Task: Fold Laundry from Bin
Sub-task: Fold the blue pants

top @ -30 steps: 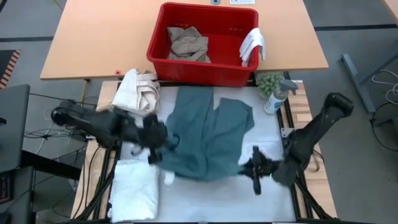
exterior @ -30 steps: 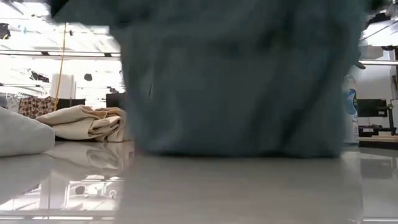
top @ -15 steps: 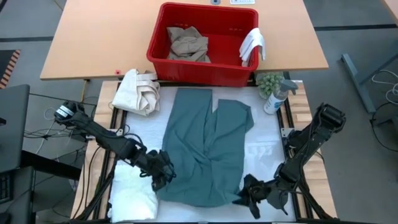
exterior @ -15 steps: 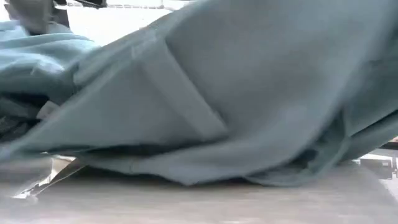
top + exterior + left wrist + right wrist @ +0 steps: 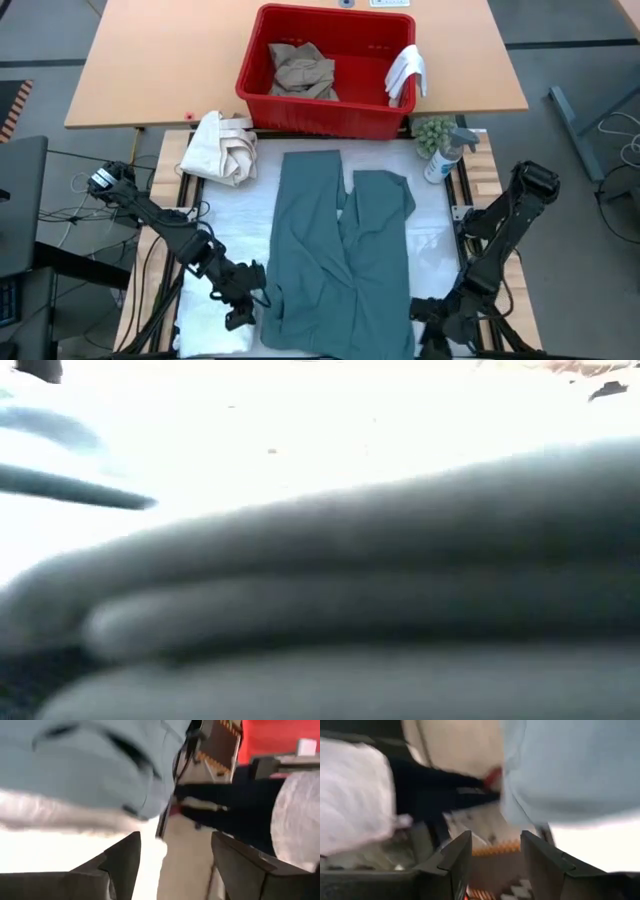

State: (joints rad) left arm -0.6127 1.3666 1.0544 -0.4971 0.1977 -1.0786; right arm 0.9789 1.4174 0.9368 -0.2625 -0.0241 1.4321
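No legible text, label, brand, number or sign appeared in any view. A small white card (image 5: 391,3) at the far edge of the wooden table (image 5: 150,60) carried markings too small to read (the spray bottle (image 5: 443,160) likewise showed no readable label).

Matt teal-green cloth garment (image 5: 340,250); glossy red plastic bin (image 5: 325,110); matt tan wooden table (image 5: 150,60); cream canvas bundle (image 5: 222,148).
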